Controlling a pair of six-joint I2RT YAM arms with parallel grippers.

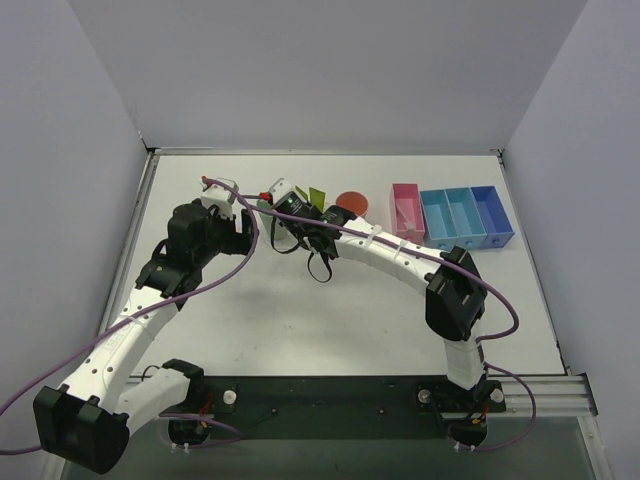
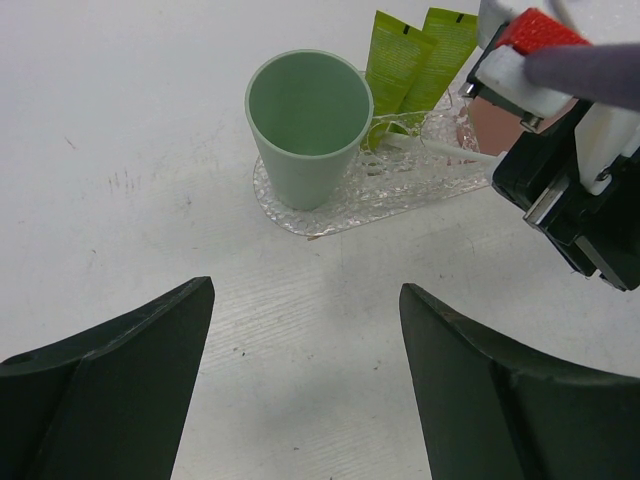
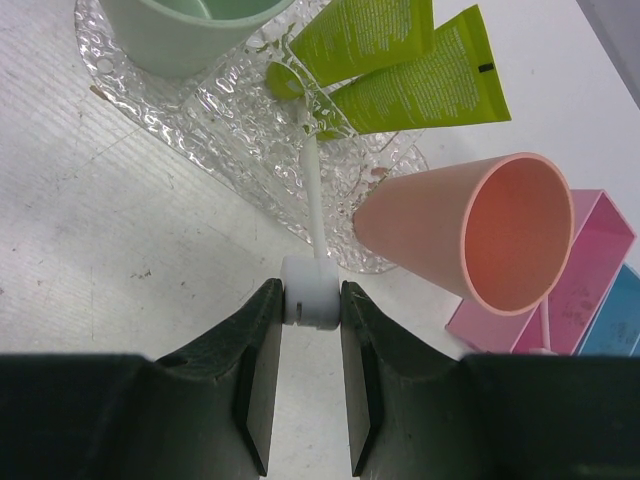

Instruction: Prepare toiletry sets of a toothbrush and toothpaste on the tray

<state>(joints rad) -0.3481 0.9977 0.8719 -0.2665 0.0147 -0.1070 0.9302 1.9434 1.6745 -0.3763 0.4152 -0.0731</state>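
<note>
Your right tool [image 3: 311, 302] is closed narrow on the white block end of the toothbrush [image 3: 314, 200]. The thin pale shaft runs away from the fingers and out over the clear, bumpy tray [image 3: 190, 130], and its far end reaches the cap ends of the two lime-green tubes [image 3: 400, 70]. The tubes rest with their caps on the tray and their crimped ends pointing off past its far edge. Fine print runs along the tube faces, but it is too small for you to read. One crimp carries a short black mark.

A green cup [image 2: 310, 130] stands upright on one end of the tray. A salmon cup [image 3: 480, 235] sits at the other end, just beside the toothbrush shaft. Past it, a pink bin [image 1: 407, 212] and blue bins [image 1: 460, 215] stand side by side on the table [image 1: 300, 320].

Your left tool [image 2: 305, 300] hangs over the table near the green-cup end of the tray, with its fingers spread wide and gripping nothing.
</note>
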